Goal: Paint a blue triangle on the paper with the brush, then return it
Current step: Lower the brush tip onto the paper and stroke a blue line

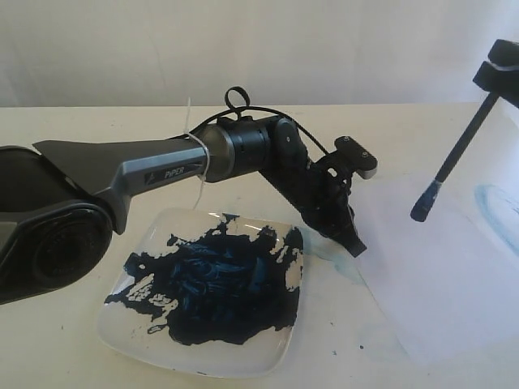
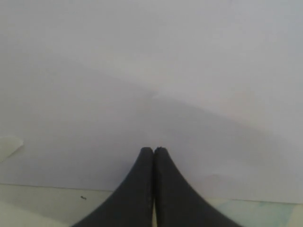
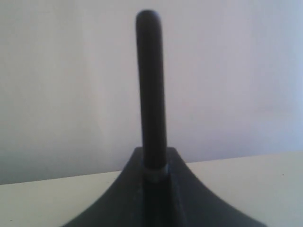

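Brush (image 1: 462,150): hanging tilted, blue tip down, just above the paper (image 1: 438,284) and seemingly not touching it. Being clamped by its upper shaft in the right gripper (image 1: 503,73), jaws nearly closed on it.

No blue triangle showing yet, only a faint smear (image 1: 496,207) at the sheet's far right. Probably getting ready for the first stroke.

Doing it well:
- Lowering slowly until only the bristles are meeting the sheet.
- Pressing lightly, so as not to be dragging or wrinkling thin paper.
- Starting on bare sheet, apart from the smear.
- Pulling three straight strokes and joining the corners cleanly.

Left gripper (image 1: 353,243): closed, holding nothing, tips sitting at the paper's edge beside the plate (image 1: 268,348). Possibly pinning the sheet, though contact not clear enough for telling.
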Action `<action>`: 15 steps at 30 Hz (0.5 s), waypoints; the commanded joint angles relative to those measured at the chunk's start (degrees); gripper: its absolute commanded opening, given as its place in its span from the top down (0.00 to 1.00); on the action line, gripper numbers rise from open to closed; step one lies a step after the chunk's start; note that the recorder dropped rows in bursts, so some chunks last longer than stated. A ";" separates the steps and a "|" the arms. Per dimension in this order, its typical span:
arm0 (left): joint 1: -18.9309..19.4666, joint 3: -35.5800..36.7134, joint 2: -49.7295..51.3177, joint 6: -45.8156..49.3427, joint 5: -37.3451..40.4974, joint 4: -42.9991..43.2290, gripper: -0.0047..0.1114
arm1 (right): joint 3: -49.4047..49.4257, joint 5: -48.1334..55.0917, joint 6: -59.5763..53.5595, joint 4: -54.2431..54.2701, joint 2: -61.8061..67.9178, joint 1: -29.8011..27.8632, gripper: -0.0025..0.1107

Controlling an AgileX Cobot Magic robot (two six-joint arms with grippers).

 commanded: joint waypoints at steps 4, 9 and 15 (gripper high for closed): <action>0.00 0.00 0.15 -0.33 2.32 0.08 0.96 | -0.16 -0.96 -2.48 4.27 1.12 0.17 0.98; 0.00 0.00 0.15 -0.33 2.17 0.08 0.96 | -0.16 -1.23 -7.56 4.72 2.59 2.92 0.98; 0.00 0.00 0.15 -0.33 2.29 0.08 0.96 | -0.16 -2.35 -12.52 8.74 5.51 5.07 0.98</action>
